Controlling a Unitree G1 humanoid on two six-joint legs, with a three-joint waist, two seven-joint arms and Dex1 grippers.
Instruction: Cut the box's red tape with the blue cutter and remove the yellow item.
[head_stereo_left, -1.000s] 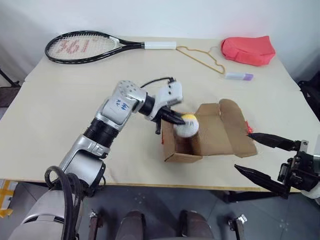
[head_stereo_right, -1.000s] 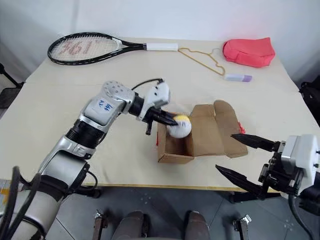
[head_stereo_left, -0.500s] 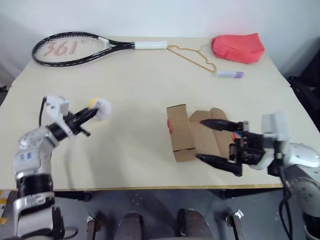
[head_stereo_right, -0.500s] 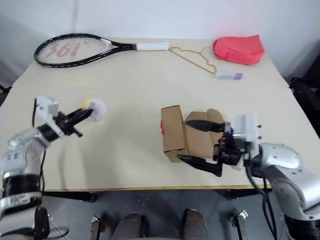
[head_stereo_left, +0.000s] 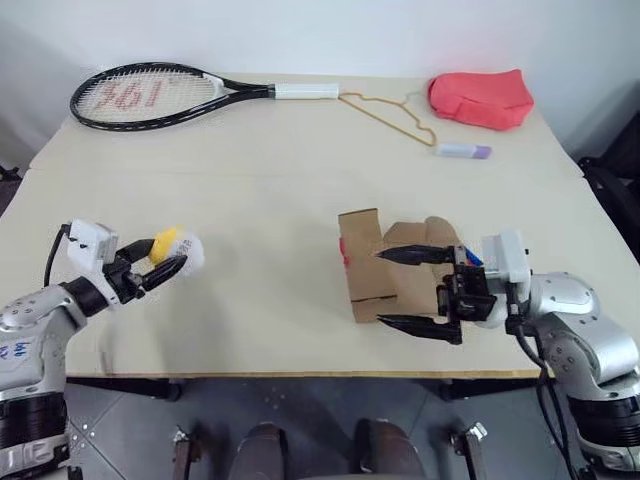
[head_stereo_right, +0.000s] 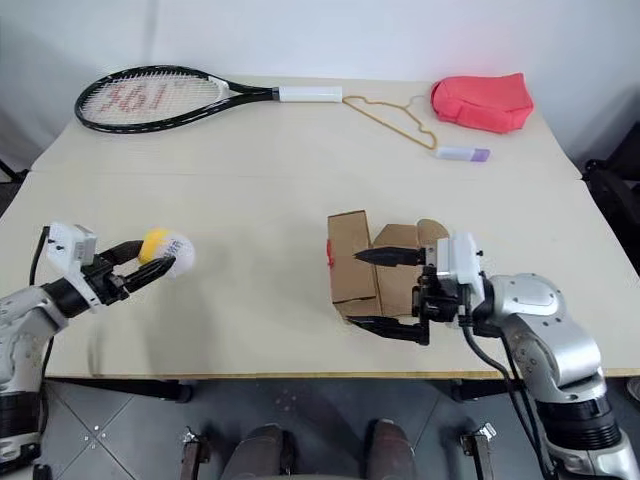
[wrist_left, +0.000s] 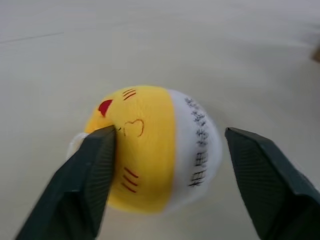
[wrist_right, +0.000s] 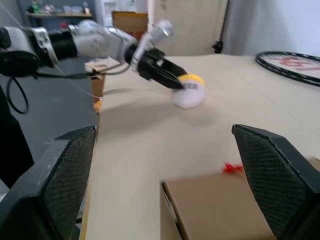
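Note:
The yellow item (head_stereo_left: 172, 250), a small yellow and white plush ball, sits on the table's left part between the fingers of my left gripper (head_stereo_left: 165, 258). That gripper is open: one finger (wrist_left: 95, 165) touches the ball and the other stands apart from it. The brown box (head_stereo_left: 365, 265) stands right of the middle with its flaps open, and a scrap of red tape (head_stereo_left: 343, 258) hangs on its left side. My right gripper (head_stereo_left: 400, 288) is open, with its fingers reaching from the right over the box's flaps. The blue cutter is mostly hidden behind my right gripper, by the box.
A black tennis racket (head_stereo_left: 150, 97) lies at the back left. A thin wire hanger (head_stereo_left: 395, 115), a red pouch (head_stereo_left: 480, 98) and a white-and-purple tube (head_stereo_left: 462, 151) lie at the back right. The table's front edge (head_stereo_left: 260, 373) runs just below both grippers.
My left arm carried the yellow item out of the box to the table's left, lowered it and opened. My right gripper moved in from the right over the box.

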